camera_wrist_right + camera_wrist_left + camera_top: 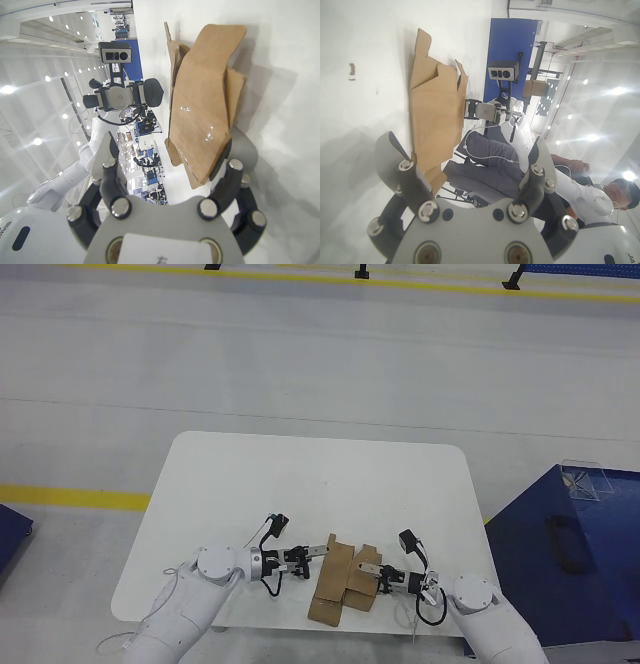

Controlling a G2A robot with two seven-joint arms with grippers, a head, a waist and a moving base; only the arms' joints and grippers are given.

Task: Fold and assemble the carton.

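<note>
Brown carton runs near-to-far between left claw and right claw, both wide.

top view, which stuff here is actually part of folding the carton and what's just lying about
Part of the job:
- carton, lying on the table
- left gripper and right gripper, both open, one at each side of it

Just there:
- blue cabinet beside the table
- clear plastic piece on top of it
- yellow floor line
</note>
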